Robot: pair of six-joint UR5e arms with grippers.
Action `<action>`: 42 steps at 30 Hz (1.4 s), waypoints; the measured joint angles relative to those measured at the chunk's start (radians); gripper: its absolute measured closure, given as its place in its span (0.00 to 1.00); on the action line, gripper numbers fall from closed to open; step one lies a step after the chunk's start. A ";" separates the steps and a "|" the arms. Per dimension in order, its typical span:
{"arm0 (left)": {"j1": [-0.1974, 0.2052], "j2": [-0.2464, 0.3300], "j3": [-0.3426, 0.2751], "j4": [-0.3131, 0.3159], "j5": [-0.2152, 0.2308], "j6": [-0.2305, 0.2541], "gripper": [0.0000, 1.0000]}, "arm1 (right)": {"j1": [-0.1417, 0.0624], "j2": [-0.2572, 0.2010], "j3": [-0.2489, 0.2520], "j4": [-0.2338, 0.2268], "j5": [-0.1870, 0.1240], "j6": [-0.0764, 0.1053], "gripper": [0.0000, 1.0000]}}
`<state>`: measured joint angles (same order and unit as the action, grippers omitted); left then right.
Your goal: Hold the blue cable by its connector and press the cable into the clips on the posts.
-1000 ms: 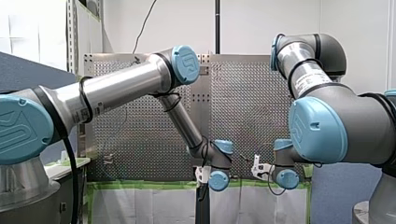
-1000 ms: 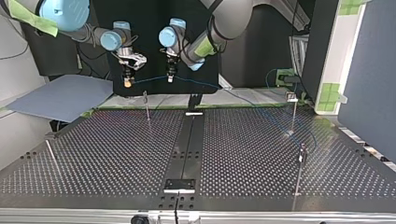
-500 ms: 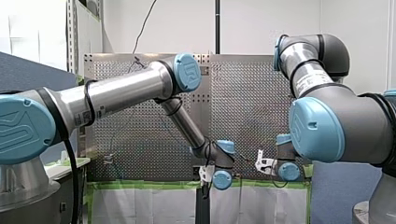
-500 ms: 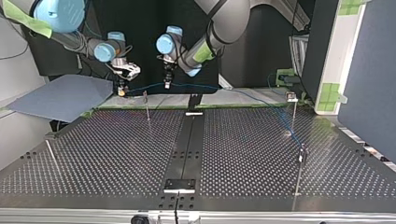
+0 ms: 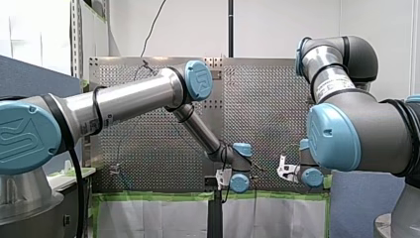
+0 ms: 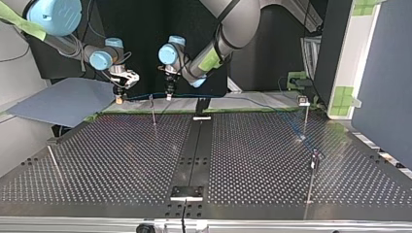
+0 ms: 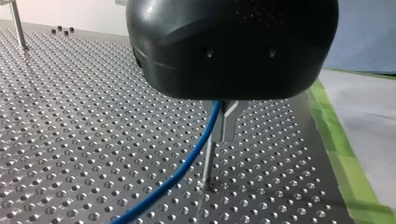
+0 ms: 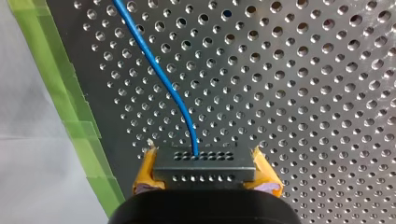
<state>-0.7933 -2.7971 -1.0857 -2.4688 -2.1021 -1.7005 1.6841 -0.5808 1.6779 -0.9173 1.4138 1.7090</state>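
The blue cable (image 6: 142, 96) stretches between my two grippers just above a thin post (image 6: 152, 110) at the table's far edge. My right gripper (image 8: 205, 173) has yellow pads shut on the cable's black connector (image 8: 204, 164), and the cable (image 8: 156, 70) leads away ahead of it. My left gripper (image 7: 223, 135), black with metal fingers, is shut on the cable (image 7: 187, 163), beside the post (image 7: 208, 163). In the top view my right gripper (image 6: 119, 94) is left of the post and my left gripper (image 6: 168, 94) right of it.
The cable runs on to the top view's right, past a post (image 6: 305, 116) and a nearer post (image 6: 313, 174). Another post (image 6: 53, 165) leans at the left. Green tape (image 8: 70, 107) edges the perforated table (image 6: 121, 165), with a grey sheet (image 6: 63, 99) beyond.
Both grippers have moved toward the top view's left and come down, carrying the cable from well above the far post to its top.
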 joint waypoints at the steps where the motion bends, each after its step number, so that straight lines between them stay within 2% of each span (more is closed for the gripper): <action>1: 0.000 0.000 0.004 -0.003 0.001 0.000 1.00 | -0.003 0.000 -0.003 0.004 0.000 0.000 1.00; 10: 0.004 0.000 0.018 -0.021 0.010 -0.001 1.00 | -0.024 0.000 -0.030 0.029 -0.011 0.003 1.00; 22: 0.009 0.000 0.018 -0.045 0.032 0.004 1.00 | -0.029 0.000 -0.048 0.034 -0.021 0.006 1.00; 31: -0.023 0.001 0.018 -0.098 0.034 0.049 1.00 | -0.035 0.000 -0.047 0.077 -0.021 -0.015 1.00; 36: -0.035 0.002 0.018 -0.103 0.033 0.067 1.00 | -0.039 -0.001 -0.047 0.102 -0.033 -0.036 1.00; 42: -0.038 0.002 0.025 -0.103 0.034 0.071 1.00 | -0.046 -0.001 -0.047 0.108 -0.050 -0.043 1.00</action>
<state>-0.8318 -2.7954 -1.0610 -2.5721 -2.0680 -1.6295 1.6385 -0.5822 1.6306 -0.8098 1.3643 1.6663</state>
